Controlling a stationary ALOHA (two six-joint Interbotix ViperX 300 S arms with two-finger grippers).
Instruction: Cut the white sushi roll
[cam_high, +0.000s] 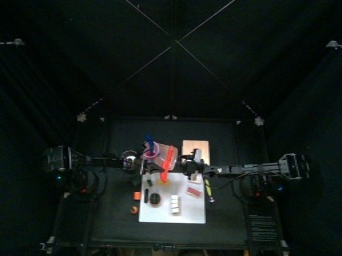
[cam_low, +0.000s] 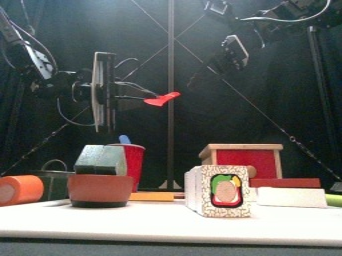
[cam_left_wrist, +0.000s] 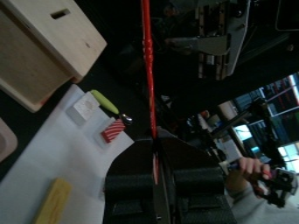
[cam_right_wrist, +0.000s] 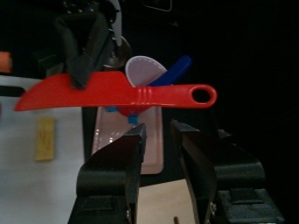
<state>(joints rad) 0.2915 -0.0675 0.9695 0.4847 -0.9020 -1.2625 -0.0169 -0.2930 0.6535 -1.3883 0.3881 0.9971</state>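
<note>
The white sushi roll (cam_low: 221, 192) stands on the white board (cam_low: 160, 225) near its front edge, its end facing the front view. High above it hangs a red knife (cam_low: 163, 98), blade pinched by my left gripper (cam_left_wrist: 156, 149), which is shut on it. In the right wrist view the knife (cam_right_wrist: 117, 92) lies level, its handle with the hole pointing to the right, across the fingers of my right gripper (cam_right_wrist: 158, 140). That gripper is open, just under the handle and apart from it. From the top view both grippers meet over the board's back edge, at the knife (cam_high: 163, 163).
Behind the board stand a red cup (cam_low: 130, 160) and a wooden box; a dark green block (cam_low: 96, 158) on a brown bowl (cam_low: 100, 188) stands on the board. An orange roll (cam_low: 20, 188) lies at the left. A yellow stick (cam_left_wrist: 52, 201) and a red striped piece (cam_left_wrist: 114, 131) lie on the board.
</note>
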